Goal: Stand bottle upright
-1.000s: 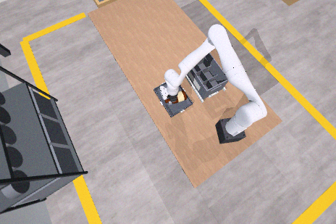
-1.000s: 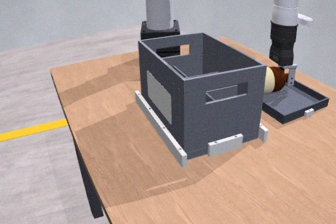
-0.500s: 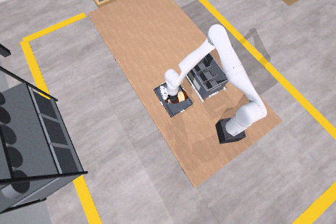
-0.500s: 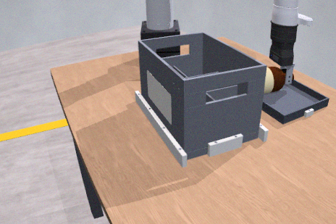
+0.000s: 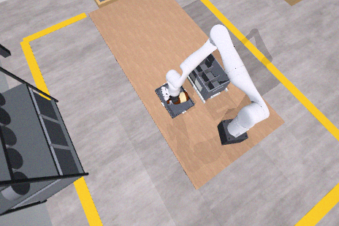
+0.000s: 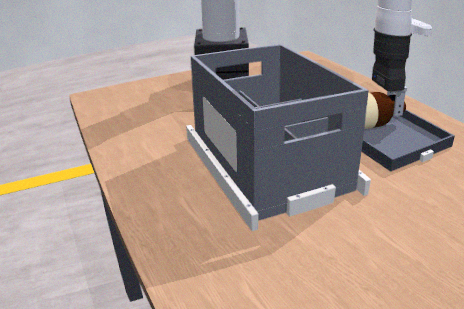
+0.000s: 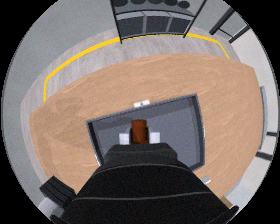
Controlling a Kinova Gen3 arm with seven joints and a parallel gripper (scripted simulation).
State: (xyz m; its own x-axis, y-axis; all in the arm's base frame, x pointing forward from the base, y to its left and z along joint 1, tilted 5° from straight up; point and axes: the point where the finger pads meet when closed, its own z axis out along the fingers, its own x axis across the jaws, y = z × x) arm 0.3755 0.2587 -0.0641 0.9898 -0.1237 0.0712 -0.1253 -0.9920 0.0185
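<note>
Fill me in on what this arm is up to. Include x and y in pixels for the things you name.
The robot's gripper [image 5: 174, 101] [image 6: 397, 112] [image 7: 139, 132] is shut on a brown bottle with a cream band [image 5: 183, 96] [image 6: 384, 110] [image 7: 139, 131], lying on its side over a shallow gray tray [image 5: 173, 115] [image 6: 392, 163] [image 7: 203, 131]. The bottle is not yet upright. A divided crate [image 5: 215, 92] [image 6: 305, 162] stands beside the tray on the table.
</note>
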